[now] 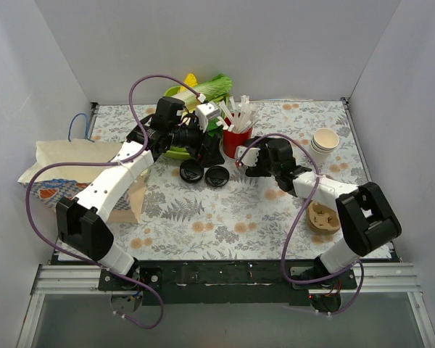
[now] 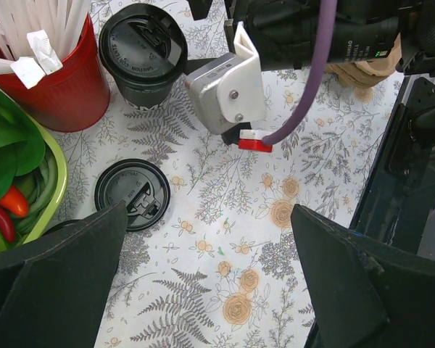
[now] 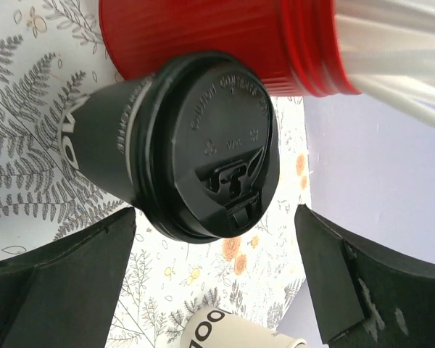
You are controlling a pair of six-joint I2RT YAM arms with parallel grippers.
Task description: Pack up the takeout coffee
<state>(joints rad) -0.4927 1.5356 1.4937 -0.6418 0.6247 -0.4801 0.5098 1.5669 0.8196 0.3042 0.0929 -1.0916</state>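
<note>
The takeout coffee stands upright on the flowered table, with its black lid on and its long axis vertical. It is tucked just beside the red straw holder; I cannot tell whether the two touch.

Seen from the right gripper, the cup lies dead ahead, just past the fingertips and centred on the gap between them, with the holder directly behind it. The fingers are spread wide and hold nothing.

The left gripper is also spread and empty. It hangs farther off, over a loose black lid, and from there the cup sits at the far edge of its view.

So the right arm looks the nearer one. I'd judge a straight push forward would put its fingers either side of the cup wall, with the holder the likely thing to bump.
</note>
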